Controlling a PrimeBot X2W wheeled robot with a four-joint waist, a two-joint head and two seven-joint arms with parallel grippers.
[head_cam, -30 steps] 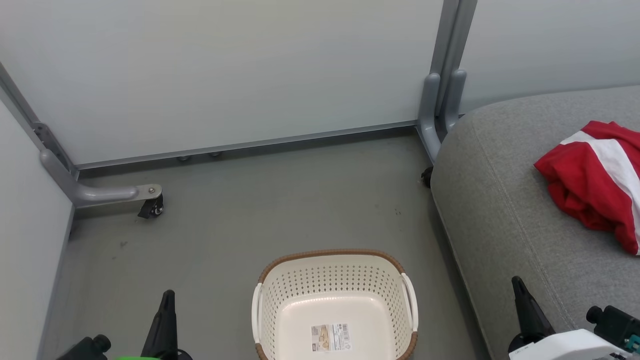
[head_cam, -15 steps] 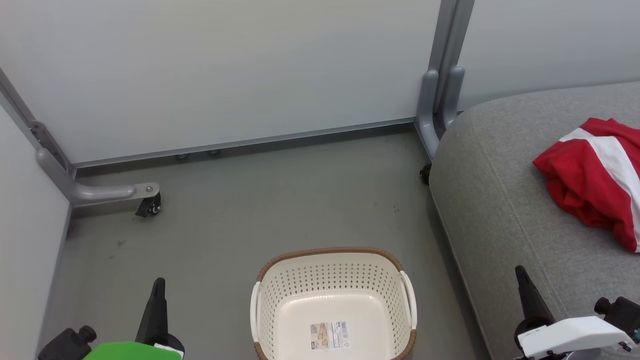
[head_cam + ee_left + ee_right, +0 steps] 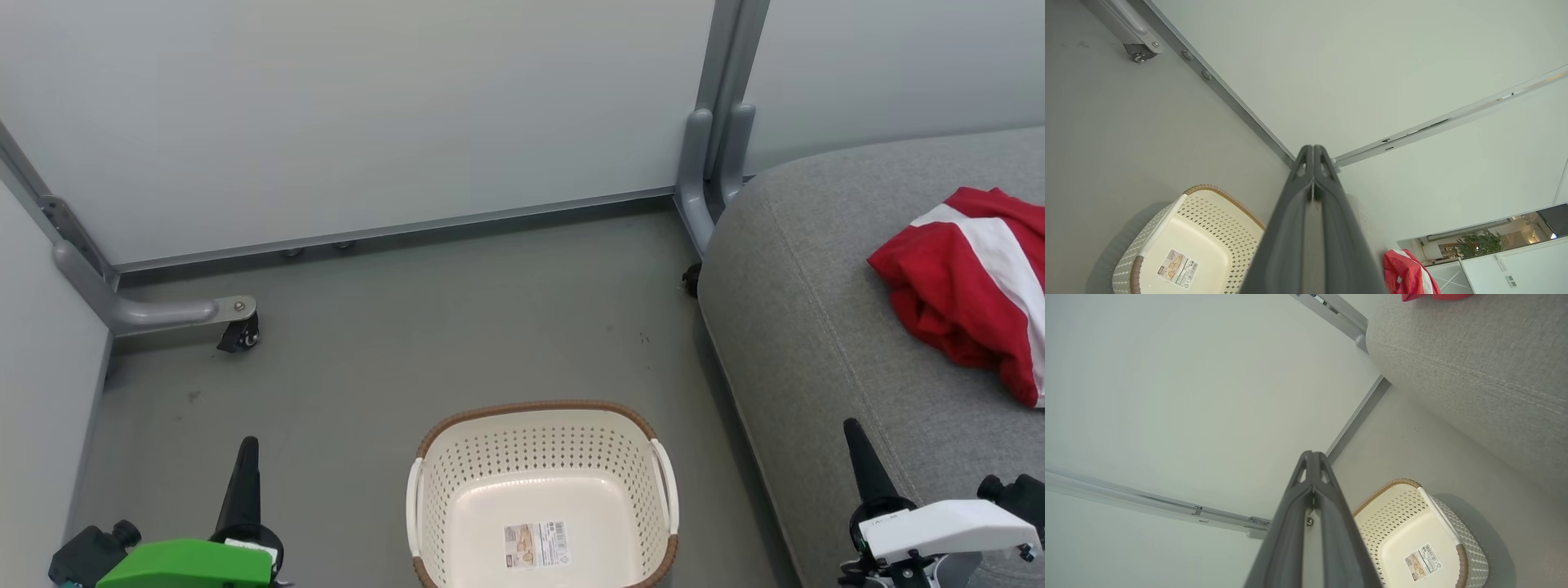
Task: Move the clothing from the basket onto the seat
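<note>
The cream basket (image 3: pixel 539 457) stands on the grey floor at the bottom middle of the head view, with only a paper label on its bottom; it also appears as the basket (image 3: pixel 1208 212) and the basket (image 3: pixel 1404 510) in the wrist views. Red-and-white clothing (image 3: pixel 967 282) lies crumpled on the grey seat (image 3: pixel 808 327) at the right, and the clothing (image 3: pixel 1406 273) shows small past the left fingers. My left gripper (image 3: pixel 246 445) is shut and holds nothing, left of the basket. My right gripper (image 3: pixel 853 429) is shut over the seat's front edge, its fingers (image 3: pixel 1312 473) pressed together.
Pale partition panels close off the back and left. A grey metal foot with a black caster (image 3: pixel 237 335) sits at the left on the floor. A grey upright post (image 3: pixel 714 155) stands between the panels beside the seat's corner.
The whole head picture has shifted slightly, so the camera moved. Both grippers have risen further into view at the bottom corners, still shut. The basket and the clothing lie as before.
</note>
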